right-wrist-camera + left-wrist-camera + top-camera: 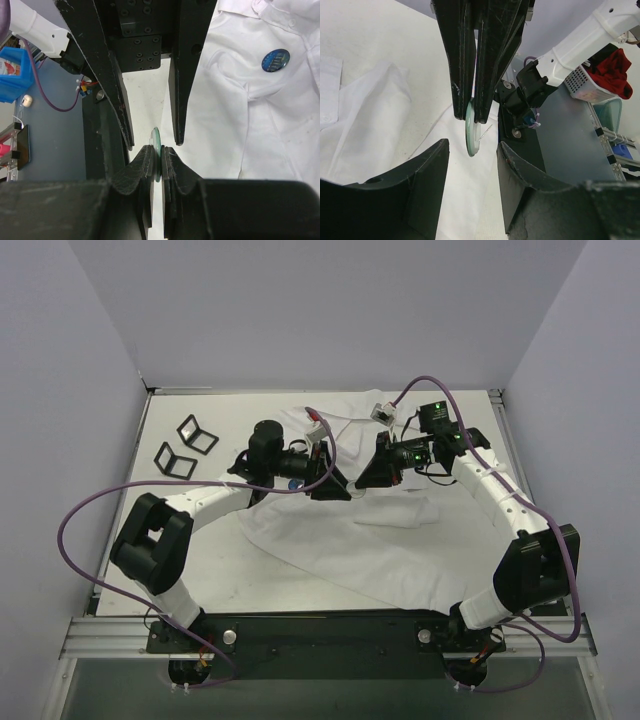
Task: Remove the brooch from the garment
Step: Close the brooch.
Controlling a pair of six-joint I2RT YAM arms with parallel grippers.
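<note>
The brooch (156,142) is a pale green round disc seen edge-on, and my right gripper (159,150) is shut on its rim. From the left wrist it hangs below the right fingers (462,75), its thin pin sticking out free above the cloth; the brooch (471,134) sits just beyond my left gripper (472,165). The left jaws stand open on either side of it, not touching. Both grippers meet above the white garment (370,540), left gripper (335,485) facing right gripper (365,480). The garment (240,100) lies spread on the table.
A dark blue round badge (275,60) is pinned on the garment's chest near the collar. Two black square frames (197,433) (175,461) lie at the table's left. The small grey box (381,409) is the camera on my right gripper. Purple cables loop from both arms.
</note>
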